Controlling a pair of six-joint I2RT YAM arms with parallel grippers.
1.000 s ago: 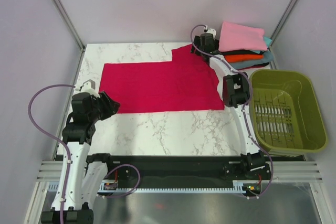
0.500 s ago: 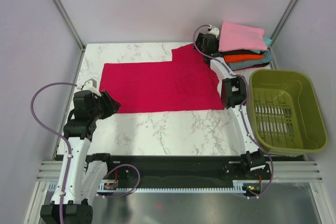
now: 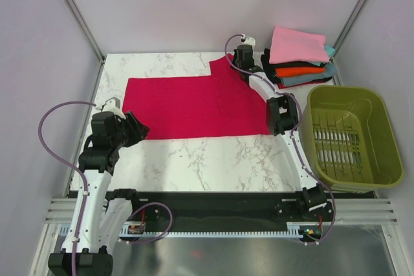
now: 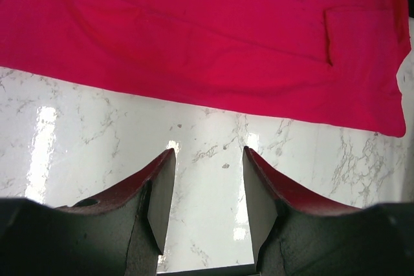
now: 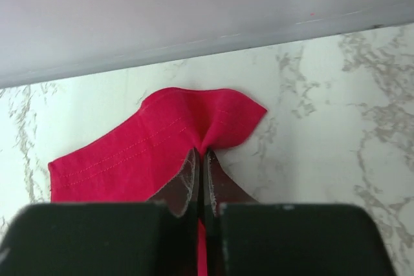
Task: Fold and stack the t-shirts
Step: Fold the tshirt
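A crimson-red t-shirt point(image 3: 194, 105) lies spread flat across the marble table point(image 3: 220, 156), its sleeve pointing to the far right. My right gripper point(image 3: 234, 60) is shut on the hem of that sleeve point(image 5: 194, 127), and the cloth bunches between the fingers point(image 5: 184, 182). My left gripper point(image 3: 141, 128) is open at the shirt's near left corner, over bare marble point(image 4: 207, 179), with the red t-shirt point(image 4: 213, 37) just ahead of it. A stack of folded t-shirts point(image 3: 299, 56), pink on top, then orange, black and teal-grey, sits at the far right corner.
An olive-green plastic basket point(image 3: 352, 135) stands on the right side, close to the right arm's elbow point(image 3: 279, 114). Grey walls close in the table on three sides. The folded stack lies just right of my right wrist.
My right gripper has moved left from beside the folded stack to the sleeve tip and shut on it. The left arm has stayed put.
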